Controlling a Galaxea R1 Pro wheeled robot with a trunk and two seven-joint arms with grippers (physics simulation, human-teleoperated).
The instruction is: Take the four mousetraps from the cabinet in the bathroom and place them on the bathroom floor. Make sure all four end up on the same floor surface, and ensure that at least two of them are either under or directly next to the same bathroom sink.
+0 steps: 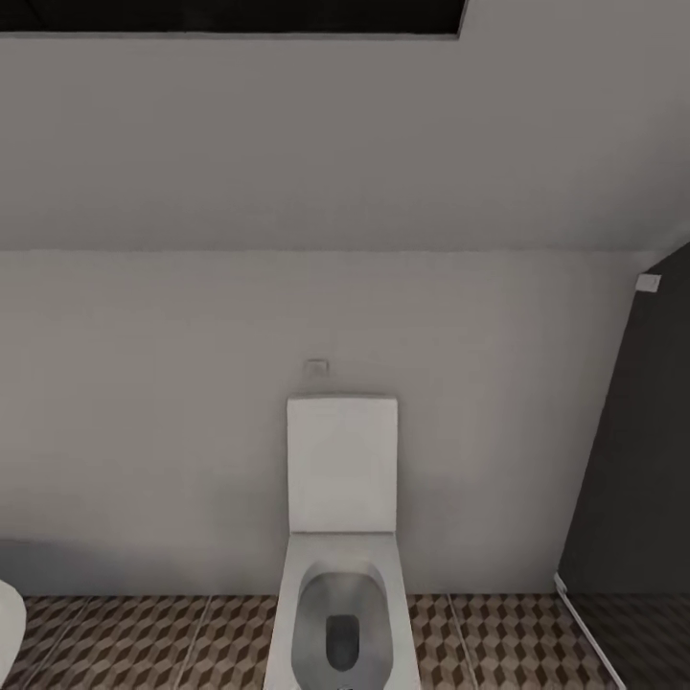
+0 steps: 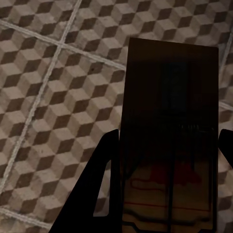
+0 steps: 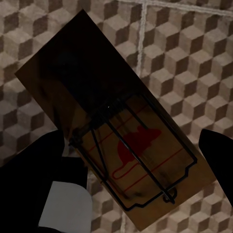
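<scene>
Two mousetraps in hand, one per arm, both hanging over the cube-patterned bathroom floor (image 2: 43, 87).

Left wrist view: left gripper (image 2: 165, 160) clenched on a mousetrap (image 2: 170, 97), dark fingers (image 2: 99, 184) pressing the slab's two long edges. Long axis running straight out along the fingers, toward 12 o'clock in that picture, wire frame and red print at the near end, bare wood at the far end. Tiles well apart behind it, a grout cross at about 10 o'clock.

Right wrist view: right gripper (image 3: 131, 160) likewise closed around the second mousetrap (image 3: 107, 111), one finger (image 3: 34, 170) at 8 o'clock, the other at 4 o'clock. Long axis skewed here, running from 11 o'clock down to 5 o'clock, so crosswise to the fingers rather than in line. Spring bar and red mouse print facing the camera. Floor again behind, not touching.

Head view: at 6 o'clock a white toilet (image 1: 340, 537) against a grey wall (image 1: 192, 383); a curved white edge at 8 o'clock, too little to identify; a dark panel (image 1: 632, 460) at 3 o'clock. No basin or vanity in sight.

Judgement: carrying stage, placing not yet begun. Coming move hinges on finding the sink first, most likely by turning, then lowering each trap flat beside it. Neither arm evidently nearer. Skewed right-hand trap more likely to land tilted.
</scene>
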